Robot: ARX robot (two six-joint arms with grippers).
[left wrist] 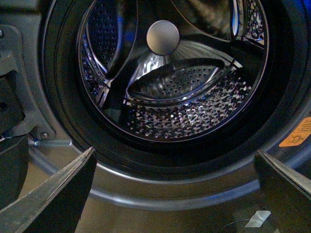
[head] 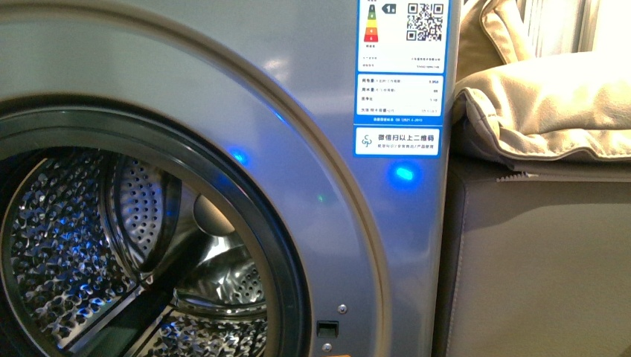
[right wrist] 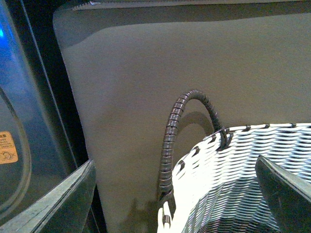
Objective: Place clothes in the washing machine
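Our left end effector (left wrist: 174, 150) and right end effector (right wrist: 175, 159) gape empty. At two o'clock, a cushion (head: 551, 104) flanks the washing machine (head: 312, 89).

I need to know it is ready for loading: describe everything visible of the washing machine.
The washing machine is a silver-grey front-loader. Its round porthole, ringed by a dark seal, stands open; the dimpled, perforated steel drum looks empty. A blue-white energy label sits on its front, an orange sticker by the rim. Grey-brown furniture stands close beside it.
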